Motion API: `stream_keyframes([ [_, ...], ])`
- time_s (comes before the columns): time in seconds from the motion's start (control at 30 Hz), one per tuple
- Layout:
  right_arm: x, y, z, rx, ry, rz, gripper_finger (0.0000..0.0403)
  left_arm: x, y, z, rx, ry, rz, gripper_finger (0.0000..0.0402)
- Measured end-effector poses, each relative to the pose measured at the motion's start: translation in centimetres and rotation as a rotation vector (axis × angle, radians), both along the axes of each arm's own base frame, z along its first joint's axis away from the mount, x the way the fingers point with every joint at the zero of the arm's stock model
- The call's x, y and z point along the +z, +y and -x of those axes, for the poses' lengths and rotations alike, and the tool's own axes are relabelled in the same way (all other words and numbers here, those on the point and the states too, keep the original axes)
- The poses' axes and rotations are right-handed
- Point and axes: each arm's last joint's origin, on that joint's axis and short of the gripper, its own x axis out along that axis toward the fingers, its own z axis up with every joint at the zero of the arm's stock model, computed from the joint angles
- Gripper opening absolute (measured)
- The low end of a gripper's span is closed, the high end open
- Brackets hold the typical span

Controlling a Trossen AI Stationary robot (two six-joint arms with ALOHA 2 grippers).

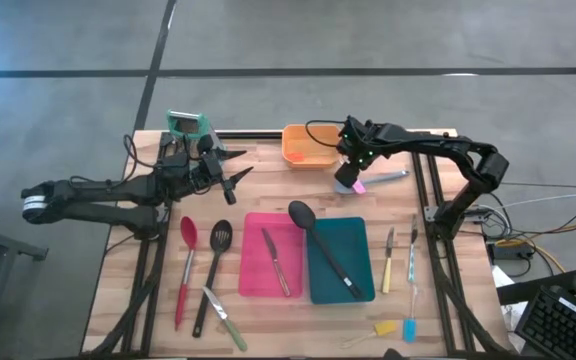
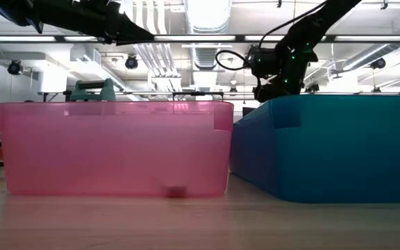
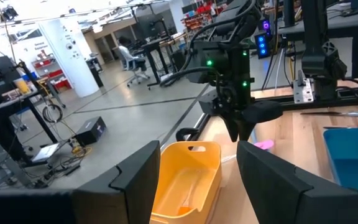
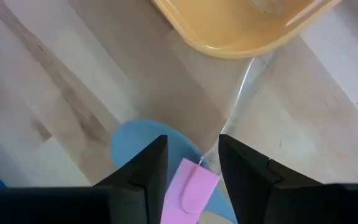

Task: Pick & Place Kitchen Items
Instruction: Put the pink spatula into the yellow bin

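My right gripper (image 4: 192,149) points down near the orange bin (image 1: 306,145), open. Its fingers stand above a small pink piece (image 4: 190,190), apart from it as far as I can tell. The piece lies on the pale blue bowl (image 4: 135,140) of a spoon lying flat on the table (image 1: 383,178). My left gripper (image 1: 240,170) hangs open and level at the far left and holds nothing. A black spoon (image 1: 323,250) lies across the teal tray (image 1: 363,285). A knife (image 1: 276,262) lies in the pink tray (image 1: 253,280).
A red spoon (image 1: 185,265), a black slotted spatula (image 1: 213,265) and a knife (image 1: 223,318) lie near left. Two slim knives (image 1: 400,258) and yellow and blue pieces (image 1: 396,328) lie at the right. A teal-topped grater (image 1: 188,125) stands far left.
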Motion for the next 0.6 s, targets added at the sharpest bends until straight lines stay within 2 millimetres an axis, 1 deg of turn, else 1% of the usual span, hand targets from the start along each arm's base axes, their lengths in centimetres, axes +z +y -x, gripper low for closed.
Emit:
stream_keyframes([
  [0.1, -0.03, 0.01, 0.01, -0.005, 0.002, -0.002, 0.0143, 0.0, 0.0, 0.0, 0.0, -0.004, 0.009, 0.0218],
  [0.4, -0.13, -0.18, 0.21, -0.05, 0.016, 0.01, 0.02, 0.0, 0.0, 0.0, 0.0, -0.006, 0.012, 0.0218],
  [0.5, -0.45, -0.06, 0.36, -0.07, 0.023, -0.002, 0.0207, 0.0, 0.0, 0.0, 0.0, -0.006, 0.012, 0.0218],
  [0.6, -0.81, 0.06, 0.54, -0.075, 0.034, -0.009, 0.0206, 0.0, 0.0, 0.0, 0.0, -0.006, 0.012, 0.0218],
])
